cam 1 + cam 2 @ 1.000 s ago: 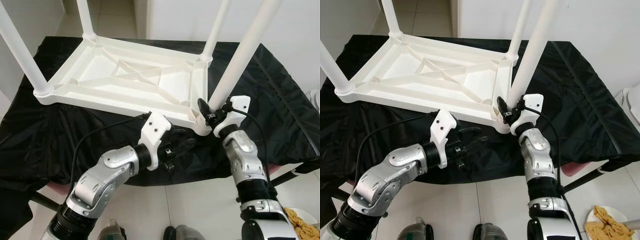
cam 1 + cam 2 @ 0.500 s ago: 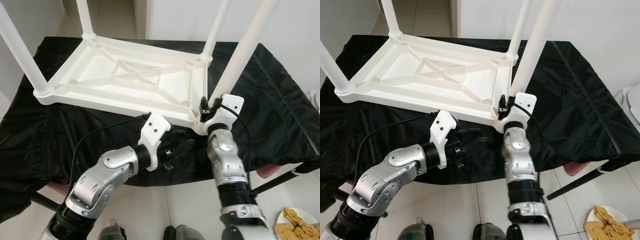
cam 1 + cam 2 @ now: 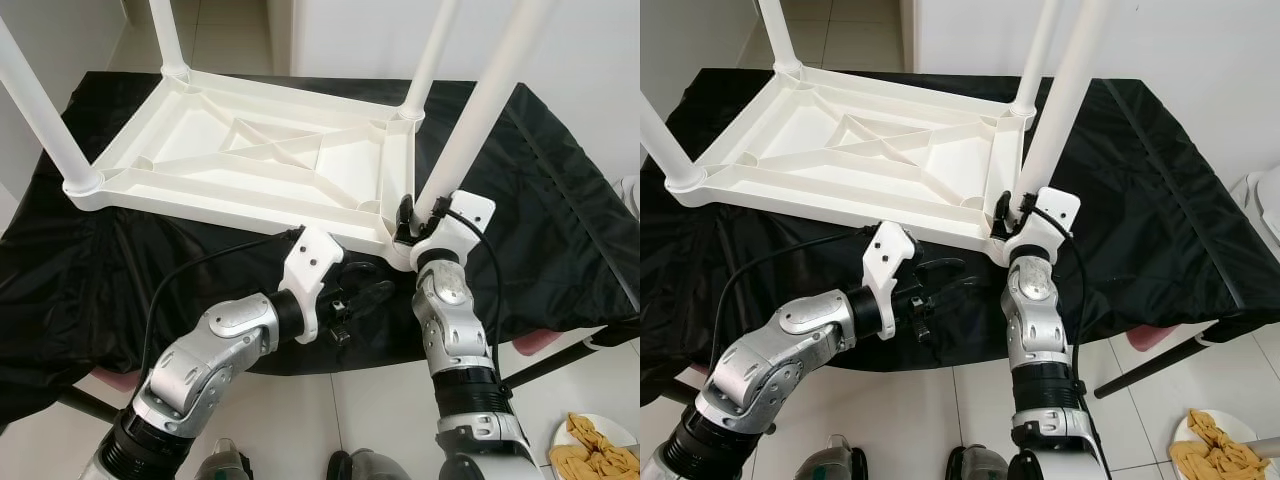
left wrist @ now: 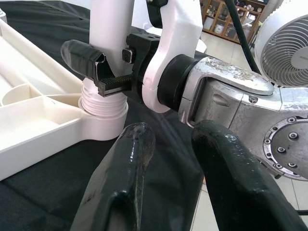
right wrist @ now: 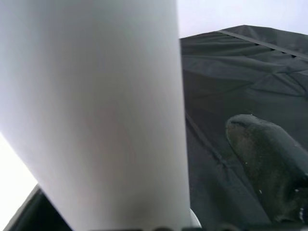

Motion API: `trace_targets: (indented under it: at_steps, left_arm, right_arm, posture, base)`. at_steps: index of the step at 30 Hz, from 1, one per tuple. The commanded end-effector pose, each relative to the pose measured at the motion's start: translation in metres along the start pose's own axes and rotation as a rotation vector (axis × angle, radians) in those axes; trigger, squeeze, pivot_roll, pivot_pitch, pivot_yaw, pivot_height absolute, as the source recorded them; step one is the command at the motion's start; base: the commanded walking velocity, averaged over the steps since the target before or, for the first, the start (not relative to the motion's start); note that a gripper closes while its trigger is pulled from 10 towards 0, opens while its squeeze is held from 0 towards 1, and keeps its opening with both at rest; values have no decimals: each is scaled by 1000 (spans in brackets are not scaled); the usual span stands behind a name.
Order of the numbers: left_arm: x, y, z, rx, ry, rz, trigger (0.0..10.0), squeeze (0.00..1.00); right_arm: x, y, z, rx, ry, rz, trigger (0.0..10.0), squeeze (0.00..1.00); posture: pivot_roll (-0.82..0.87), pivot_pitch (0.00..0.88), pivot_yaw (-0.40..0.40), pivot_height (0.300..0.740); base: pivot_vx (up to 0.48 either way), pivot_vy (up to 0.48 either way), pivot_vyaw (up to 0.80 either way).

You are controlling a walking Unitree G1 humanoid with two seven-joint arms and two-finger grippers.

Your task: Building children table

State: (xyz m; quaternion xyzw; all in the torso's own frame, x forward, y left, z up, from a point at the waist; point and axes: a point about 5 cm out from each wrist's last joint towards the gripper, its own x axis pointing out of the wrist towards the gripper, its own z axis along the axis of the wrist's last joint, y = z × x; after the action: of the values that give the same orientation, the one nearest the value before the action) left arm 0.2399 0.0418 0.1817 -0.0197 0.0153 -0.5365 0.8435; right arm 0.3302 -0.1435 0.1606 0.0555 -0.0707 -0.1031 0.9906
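Table (image 3: 250, 150) lies upside down on the black cloth (image 3: 560, 200), all four legs pointing up. Right gripper (image 4: 103, 72) has shifted and turned a little over the last second and now clamps its fingers around the near-right leg (image 3: 480, 110) just above the threaded socket. Likely it is twisting that leg home, the final fixing. Left gripper (image 3: 362, 288) hovers just beside the corner, fingers parted a little and empty.

upturned white table (image 3: 870, 150), right tool (image 3: 1008, 212) at leg (image 3: 1060, 100)
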Motion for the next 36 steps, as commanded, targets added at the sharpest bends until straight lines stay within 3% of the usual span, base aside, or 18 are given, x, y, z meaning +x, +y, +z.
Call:
trace_targets:
  at_steps: [1,13,14,30,31,36]
  left_arm:
    - [1,-4,0,5,8,-72,10000,0]
    - [1,2,0,6,4,-34,10000,0]
    - [0,5,0,10,2,-19,10000,0]
    - [-6,31,7,68,0,88,10000,0]
    - [-7,41,8,84,6,119,10000,0]
    - [-7,54,11,118,13,162,10000,0]
  right_arm:
    - [-3,-6,-3,-8,7,-7,10000,1000]
    - [-15,-21,-3,-71,-64,45,10000,1000]
    - [-18,-25,-4,-75,-69,54,10000,0]
    - [-50,-40,-11,-57,-90,158,10000,0]
    - [-55,-43,-12,-53,-84,182,10000,0]
    - [-61,-43,-14,-37,-71,237,10000,0]
  posture:
    - [28,81,-43,740]
    - [29,83,-45,740]
    - [28,84,-43,740]
    - [23,85,-38,740]
    - [17,84,-34,740]
    - [16,84,-32,740]
  base:
    - [0,0,0]
    - [0,0,0]
    - [0,0,0]
    - [0,0,0]
    - [0,0,0]
    - [0,0,0]
